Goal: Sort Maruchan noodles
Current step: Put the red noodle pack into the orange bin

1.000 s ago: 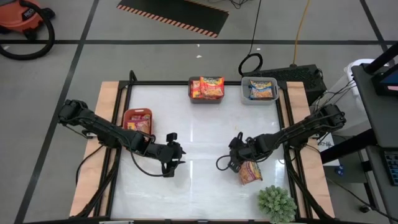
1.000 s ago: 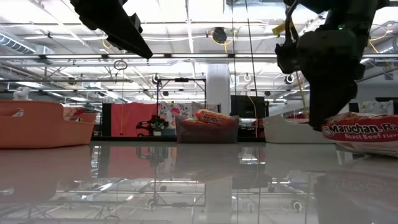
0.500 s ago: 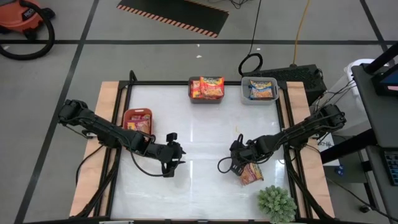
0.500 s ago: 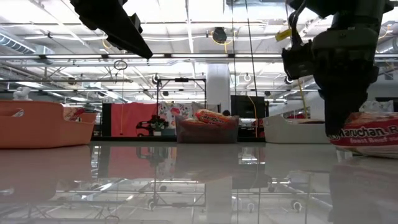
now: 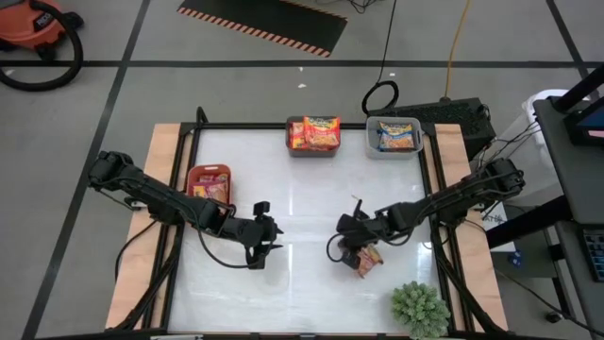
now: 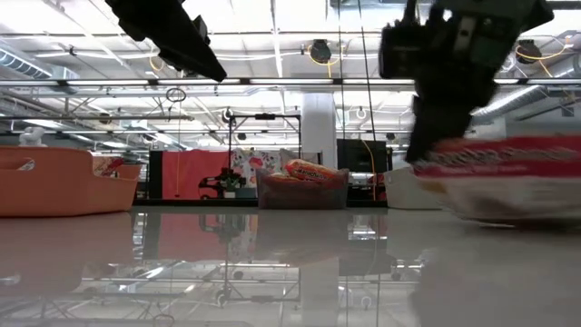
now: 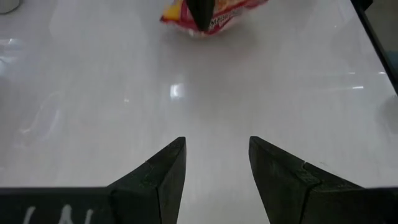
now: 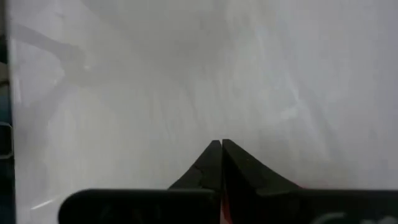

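Observation:
One Maruchan noodle packet point(image 5: 368, 262), orange with red trim, sits right of the table's middle, and my right gripper point(image 5: 353, 251) is shut on it. The low view shows that packet point(image 6: 508, 177) large and blurred under the gripper point(image 6: 438, 136). More packets lie in the orange bin point(image 5: 209, 170), the dark red bin point(image 5: 292, 138) and the grey bin point(image 5: 374, 140). My left gripper point(image 5: 271, 240) hangs open over bare table left of the middle; in its wrist view point(image 7: 216, 146) nothing lies between its fingers. My right gripper pinches the packet between its two shut fingers at the edge turned toward the table's left point(image 7: 198, 25). The fingers slant down from the table's right. A red sliver of packet point(image 8: 227, 206) shows by the fingers. The packet trails toward the near right; whether it is lifted clear does not show.
A small green plant point(image 5: 420, 310) stands at the near right corner, close to the held packet. The dark red and grey bins line the far edge, and the orange bin sits at the left. Bare white tabletop point(image 5: 302, 293) lies between the two arms.
My right gripper has shut on the packet, rolled its wrist and tipped up a little. It has drawn the packet a short way toward the table's left; the packet has turned and shows narrower from above.

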